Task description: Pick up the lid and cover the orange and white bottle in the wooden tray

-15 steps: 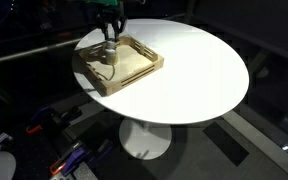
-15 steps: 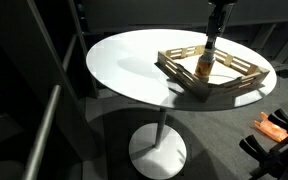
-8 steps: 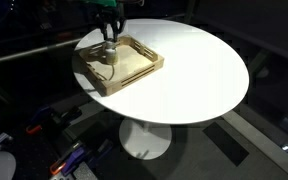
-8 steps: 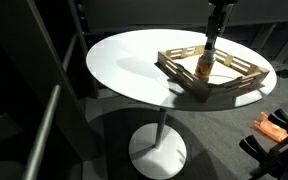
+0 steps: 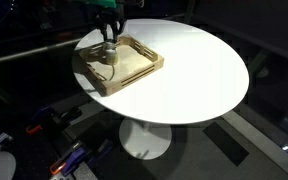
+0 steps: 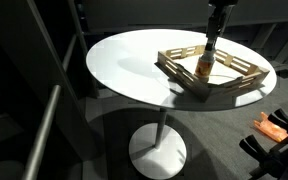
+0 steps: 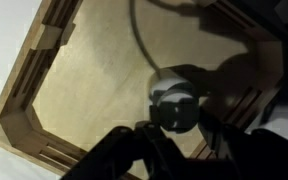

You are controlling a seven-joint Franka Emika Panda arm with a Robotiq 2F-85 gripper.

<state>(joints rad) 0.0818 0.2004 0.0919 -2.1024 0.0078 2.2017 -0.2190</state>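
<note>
Over bottle (image 5: 108, 57) in wooden tray (image 5: 132, 79): gripper (image 5: 110, 43), vert.

One wooden tray (image 5: 132, 80), one bottle (image 6: 203, 68), one round table (image 5: 199, 70).

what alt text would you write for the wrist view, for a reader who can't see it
Looking down into a shallow square light-wood tray with a raised rim, a small round whitish-grey bottle stands just above the dark, blurred gripper at the bottom edge. A white table shows beyond the rim at left.
</note>
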